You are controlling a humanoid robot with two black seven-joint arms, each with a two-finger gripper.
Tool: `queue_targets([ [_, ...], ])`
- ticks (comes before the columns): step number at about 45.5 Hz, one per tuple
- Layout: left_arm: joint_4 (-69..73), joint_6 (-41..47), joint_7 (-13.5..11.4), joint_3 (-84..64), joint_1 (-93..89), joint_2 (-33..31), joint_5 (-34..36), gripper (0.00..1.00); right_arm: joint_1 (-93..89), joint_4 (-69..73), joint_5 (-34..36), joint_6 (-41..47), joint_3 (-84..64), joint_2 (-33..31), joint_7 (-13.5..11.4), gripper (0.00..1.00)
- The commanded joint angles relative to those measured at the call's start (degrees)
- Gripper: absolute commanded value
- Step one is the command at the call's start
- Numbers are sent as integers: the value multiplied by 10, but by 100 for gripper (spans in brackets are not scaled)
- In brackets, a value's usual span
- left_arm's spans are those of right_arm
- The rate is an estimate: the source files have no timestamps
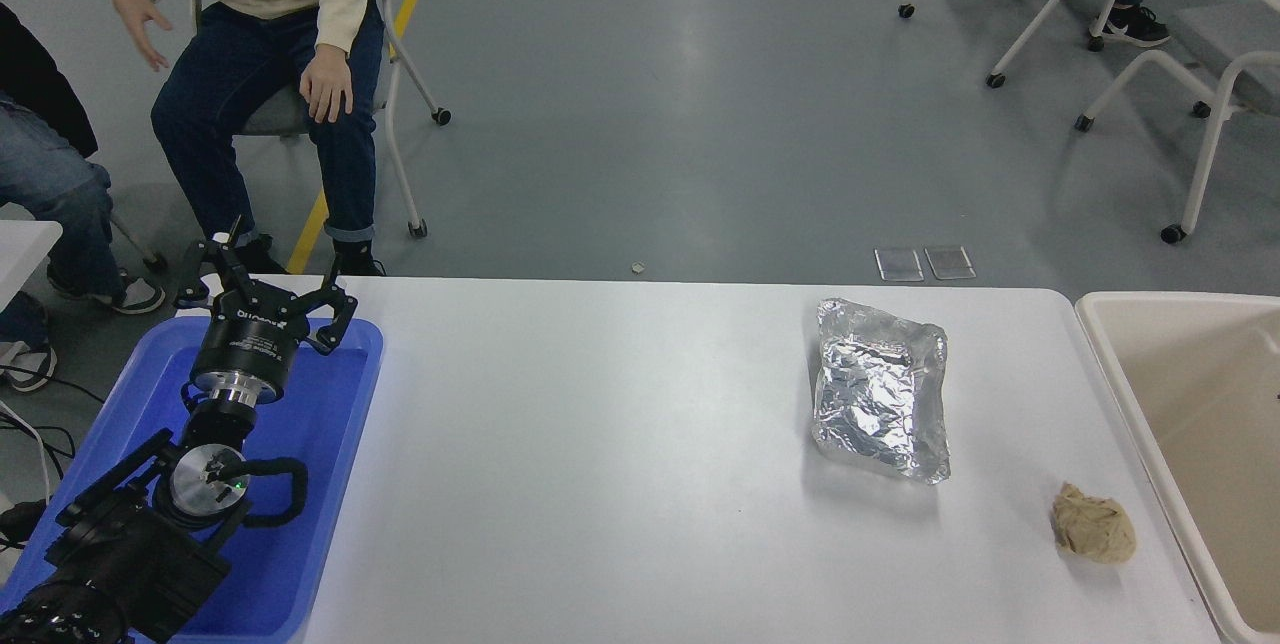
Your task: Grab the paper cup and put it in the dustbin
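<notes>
The paper cup is out of view; nothing on the table matches it. The beige dustbin (1180, 404) stands at the table's right end, cut off by the picture's edge. My left gripper (262, 276) is open and empty, parked over the blue tray at the lower left. The right arm and its gripper are out of view.
A crinkled silver foil bag (880, 389) lies right of the table's middle. A crumpled brown paper ball (1093, 524) lies near the dustbin's rim. The blue tray (310, 424) sits at the left end. People sit on chairs beyond the far left edge.
</notes>
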Motion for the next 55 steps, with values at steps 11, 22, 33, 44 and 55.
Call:
queue_targets([
  [11, 0, 0, 0, 0, 0, 0, 0, 100, 177, 266, -14, -2, -69, -85, 0, 100],
  [22, 0, 0, 0, 0, 0, 0, -1, 100, 347, 416, -12, 37, -205, -81, 0, 100],
  [33, 0, 0, 0, 0, 0, 0, 0, 100, 516, 526, -11, 156, -305, -40, 0, 100],
  [44, 0, 0, 0, 0, 0, 0, 0, 100, 651, 568, -8, 331, -339, 34, 0, 100],
  [55, 0, 0, 0, 0, -1, 0, 0, 100, 725, 588, -3, 380, -329, 67, 0, 100],
])
